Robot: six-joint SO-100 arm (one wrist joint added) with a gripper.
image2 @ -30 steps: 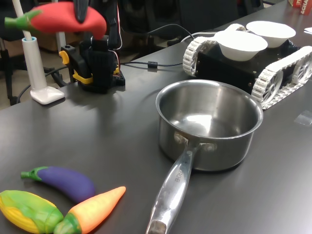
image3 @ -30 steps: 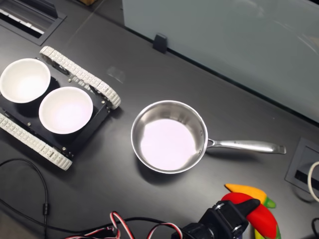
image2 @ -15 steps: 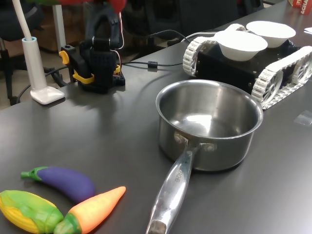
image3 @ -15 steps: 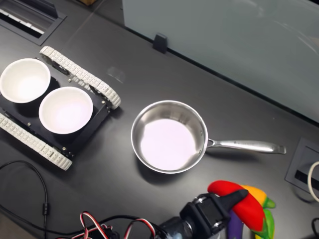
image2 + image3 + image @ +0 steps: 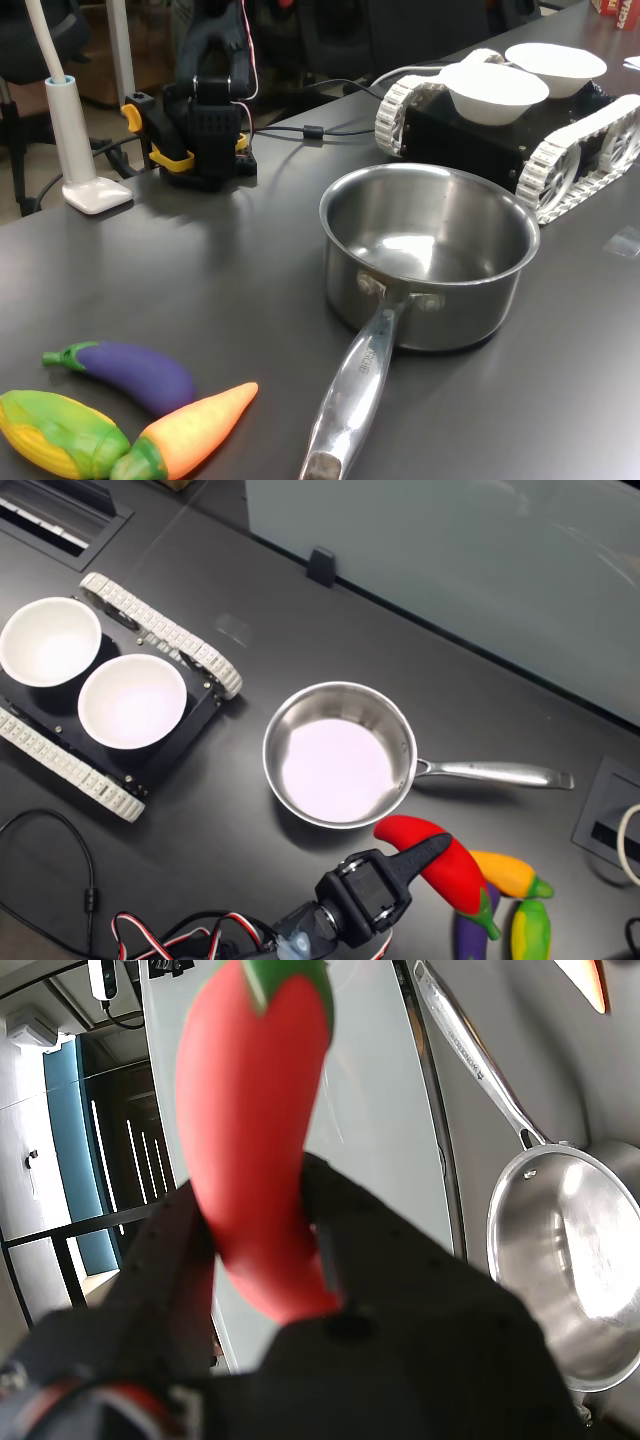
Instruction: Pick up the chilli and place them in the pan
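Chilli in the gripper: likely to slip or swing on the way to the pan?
The chilli is probably stiff: it sticks straight out of the gripper without drooping. Its smooth, tapered, glossy skin could let it slide between the fingers, which pinch only its lower part. Released over the pan, its rounded body would likely roll.

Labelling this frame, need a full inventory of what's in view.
chilli: 1, red with green cap, held in the air near the pan's rim
pan: 1, steel, mid-table, empty
eggplant: 1, purple, table at the first exterior view's lower left
carrot: 1, orange, beside the eggplant
corn: 1, yellow-green, beside the carrot
bowls: 2, white, on the tracked vehicle
tracked vehicle: 1, black with white treads
lamp base: 1, white, beside the arm's base
gripper: 1, black, closed on the chilli
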